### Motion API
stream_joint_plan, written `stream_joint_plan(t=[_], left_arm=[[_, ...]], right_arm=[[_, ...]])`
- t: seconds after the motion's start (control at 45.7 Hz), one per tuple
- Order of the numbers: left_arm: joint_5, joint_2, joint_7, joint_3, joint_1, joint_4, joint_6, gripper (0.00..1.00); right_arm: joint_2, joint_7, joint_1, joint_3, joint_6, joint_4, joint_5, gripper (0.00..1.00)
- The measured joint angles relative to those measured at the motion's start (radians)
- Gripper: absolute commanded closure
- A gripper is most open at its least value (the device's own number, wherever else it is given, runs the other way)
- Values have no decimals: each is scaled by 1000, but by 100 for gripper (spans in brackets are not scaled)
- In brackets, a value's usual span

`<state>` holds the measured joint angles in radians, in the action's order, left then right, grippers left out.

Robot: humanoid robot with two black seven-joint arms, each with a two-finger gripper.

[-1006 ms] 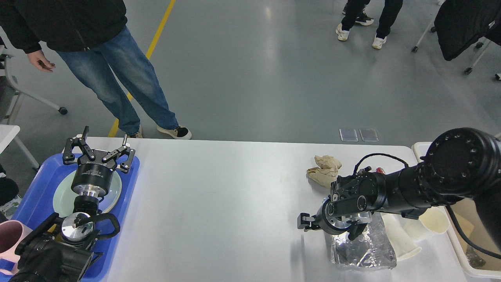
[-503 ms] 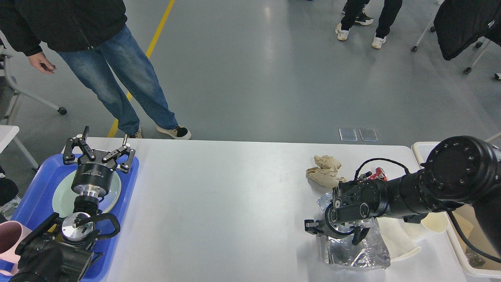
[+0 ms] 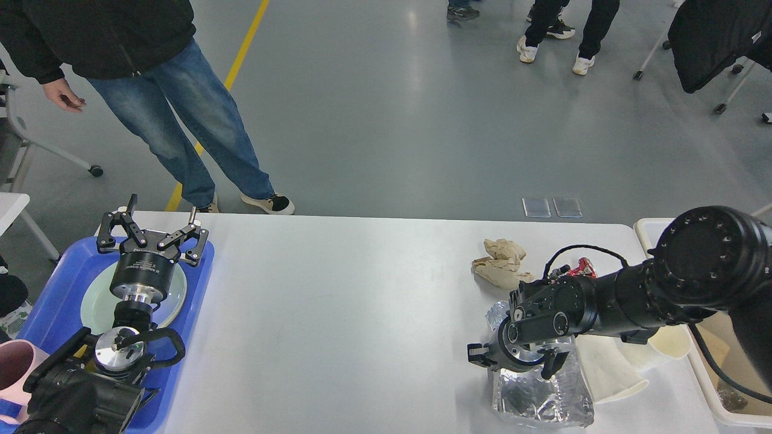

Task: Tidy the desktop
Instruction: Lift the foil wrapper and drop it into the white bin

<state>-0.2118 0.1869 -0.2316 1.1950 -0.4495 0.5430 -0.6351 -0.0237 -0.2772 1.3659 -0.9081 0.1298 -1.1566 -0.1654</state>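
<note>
desktop [image 3: 338, 313] white, fills lower view | foil bag [image 3: 540, 401] near-R edge, crumpled paper [image 3: 499, 263] behind | R gripper [image 3: 512, 361] over bag, jaws: can't tell | L gripper [image 3: 152, 232] spread wide, empty, above plate [image 3: 96, 298] in blue tray [image 3: 51, 313]

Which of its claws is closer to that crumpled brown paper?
The right gripper: it is just in front of the brown paper. The left gripper is far off, over the blue tray.

Two paper cups [image 3: 609, 372], one plate [image 3: 96, 298], perhaps one mug [image 3: 12, 367]
</note>
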Motion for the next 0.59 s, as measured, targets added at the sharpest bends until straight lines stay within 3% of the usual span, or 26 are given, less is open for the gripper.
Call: stream_joint_plan(t=[0.241,0.459,0.59], left_arm=[[0,0,0,0,0,0,0,4],[0,0,0,0,0,0,0,4],[0,0,0,0,0,0,0,4]], right_arm=[[-36,3,158,-1,155,-77,69,100],[-116,3,353,-3,388,-136,144,100],[-187,-1,482,-16,440,-213,151,100]])
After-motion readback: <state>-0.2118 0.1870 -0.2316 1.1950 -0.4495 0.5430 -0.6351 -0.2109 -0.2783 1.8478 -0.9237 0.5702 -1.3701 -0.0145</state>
